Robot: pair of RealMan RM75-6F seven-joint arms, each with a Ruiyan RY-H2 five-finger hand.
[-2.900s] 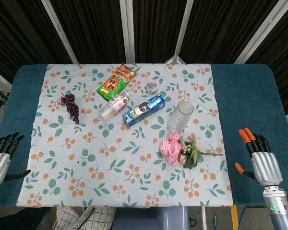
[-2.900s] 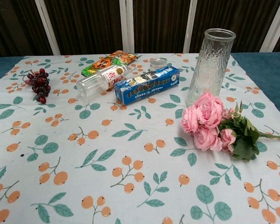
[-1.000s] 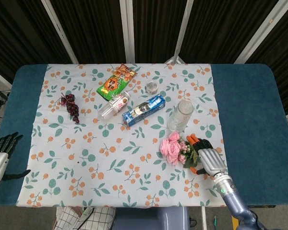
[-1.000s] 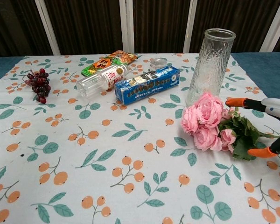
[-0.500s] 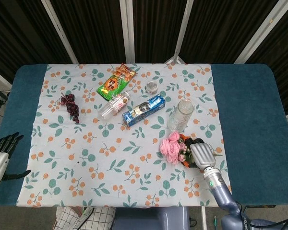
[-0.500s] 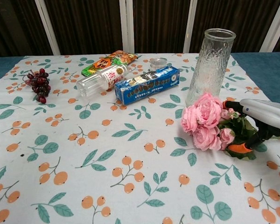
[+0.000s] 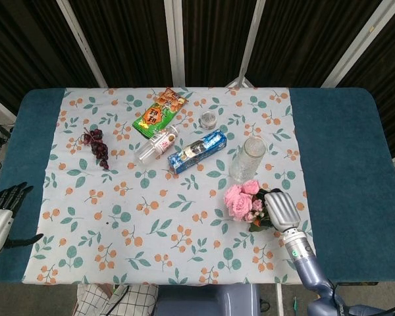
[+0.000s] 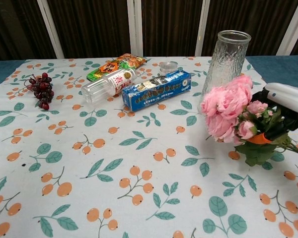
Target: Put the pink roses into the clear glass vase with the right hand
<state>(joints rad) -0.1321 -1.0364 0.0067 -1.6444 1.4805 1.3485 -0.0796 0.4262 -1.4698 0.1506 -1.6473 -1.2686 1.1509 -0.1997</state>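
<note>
Beside the glass vase (image 8: 225,64), right robot hand (image 7: 281,209) grips pink roses (image 8: 232,106) w/ fingers closed, lifted off table.

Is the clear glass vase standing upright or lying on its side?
Upright. The clear glass vase stands on its base with its open mouth at the top, and nothing shows inside it; the pink roses are outside it, held by the right hand.

Both views are evenly and brightly lit from above, only soft, short shadows being cast on the tablecloth (image 7: 118,217), while faint glare is seen on the glass vase (image 8: 224,64), the backdrop is left dark, and slight softness is noticed at the chest view's near edge.
</note>
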